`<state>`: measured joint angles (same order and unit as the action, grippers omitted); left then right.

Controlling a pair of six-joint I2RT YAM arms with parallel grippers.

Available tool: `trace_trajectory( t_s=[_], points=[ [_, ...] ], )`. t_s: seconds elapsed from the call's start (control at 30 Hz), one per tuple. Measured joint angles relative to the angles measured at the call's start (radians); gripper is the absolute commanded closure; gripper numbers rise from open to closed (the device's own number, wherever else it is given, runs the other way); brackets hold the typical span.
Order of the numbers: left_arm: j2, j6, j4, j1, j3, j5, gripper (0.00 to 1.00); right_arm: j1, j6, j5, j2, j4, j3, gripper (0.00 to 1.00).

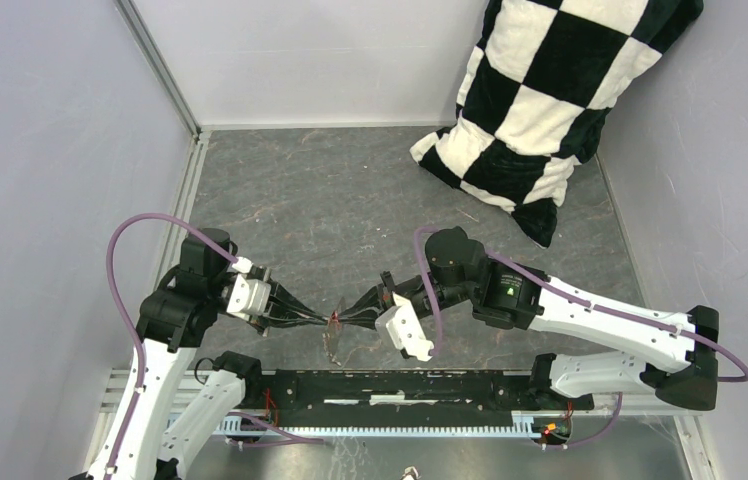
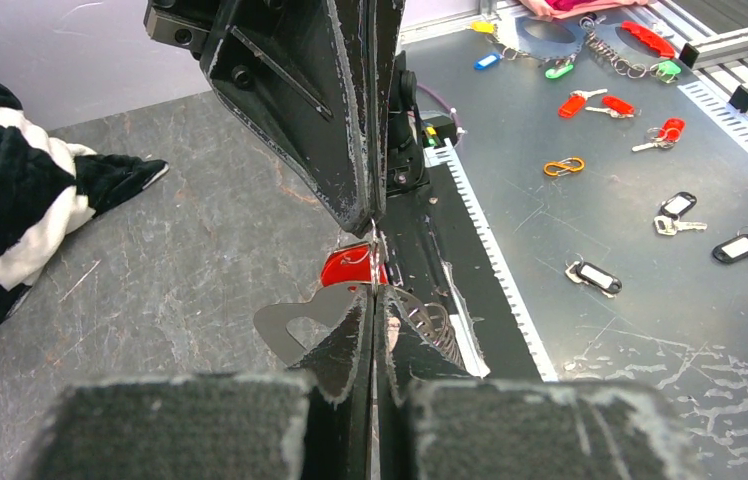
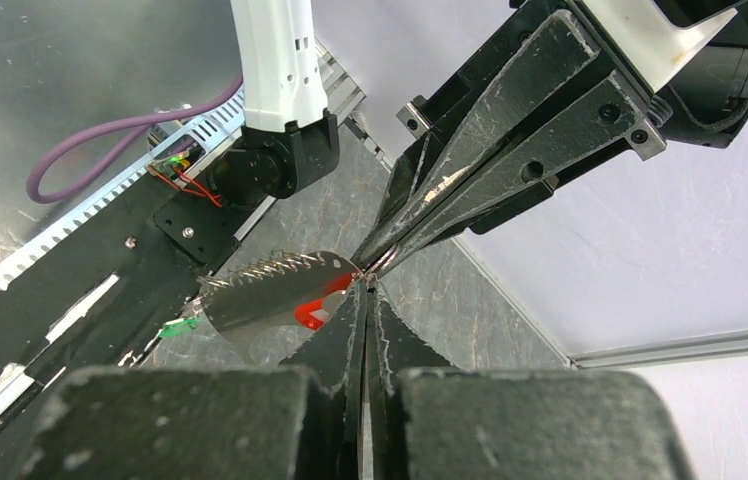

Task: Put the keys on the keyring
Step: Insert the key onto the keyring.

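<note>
Left fingers (image 2: 335, 350) and right fingers (image 3: 335, 345) closed tip-to-tip at red key (image 2: 348, 268), keyring (image 2: 295, 322); right wrist shows green key (image 3: 178, 327).

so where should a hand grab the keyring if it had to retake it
Take the keyring by its flat grey plate, pads on the broad faces, coming from the free end, away from where the left hand and right hand meet beside the red key. The coil along its edge looks a poor hold.
</note>
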<state>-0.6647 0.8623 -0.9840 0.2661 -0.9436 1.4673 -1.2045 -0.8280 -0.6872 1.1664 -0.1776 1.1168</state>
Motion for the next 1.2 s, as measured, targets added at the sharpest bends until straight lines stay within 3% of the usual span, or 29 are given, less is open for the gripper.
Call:
trace_trajectory(
  t_s=[1.2],
  points=[
    [-0.01,-0.003,-0.001,0.0,-0.007,-0.01,0.98,-0.006,-0.019,-0.019,0.029,-0.029,0.048,1.0]
  ],
)
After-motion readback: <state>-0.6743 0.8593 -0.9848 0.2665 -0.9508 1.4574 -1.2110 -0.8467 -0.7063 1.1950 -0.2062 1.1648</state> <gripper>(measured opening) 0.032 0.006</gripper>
